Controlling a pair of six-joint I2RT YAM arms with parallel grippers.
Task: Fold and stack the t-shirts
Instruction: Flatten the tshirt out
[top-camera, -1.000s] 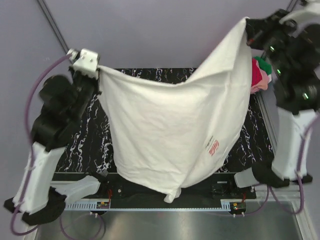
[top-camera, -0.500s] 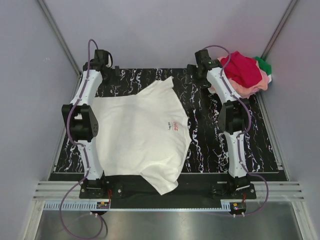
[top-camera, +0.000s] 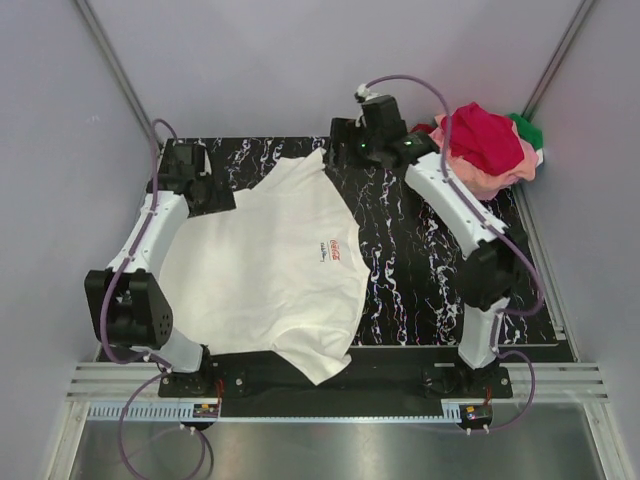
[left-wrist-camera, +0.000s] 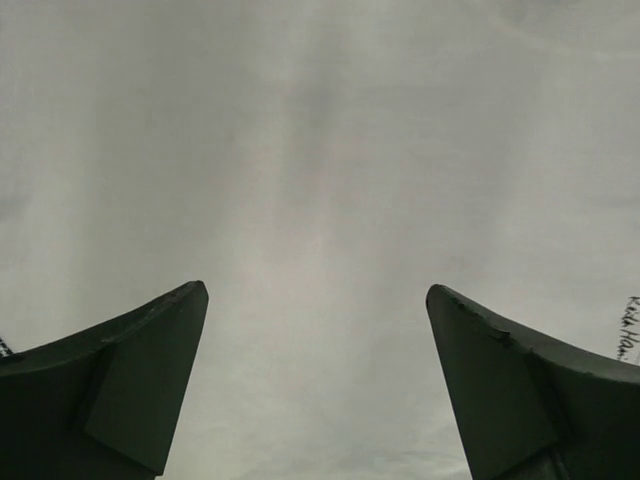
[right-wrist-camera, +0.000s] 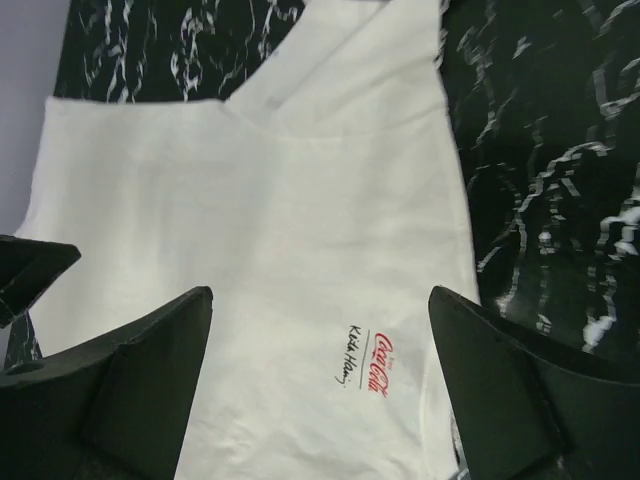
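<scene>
progress: white t-shirt (top-camera: 270, 270) spread flat on table (top-camera: 420, 260), unfolded | pile (top-camera: 490, 145) of red, pink, green tees waits far right, nothing stacked | my left claw (left-wrist-camera: 318, 385) and right claw (right-wrist-camera: 320, 390): spread wide, empty

A black tabletop veined with white marbling (top-camera: 420, 260) carries a white cloth t-shirt with a small red chest logo (top-camera: 270, 270), spread flat at left, one corner spilling over the near edge. A heap of pink, red and green tees (top-camera: 490, 145) lies at the far right corner.
</scene>
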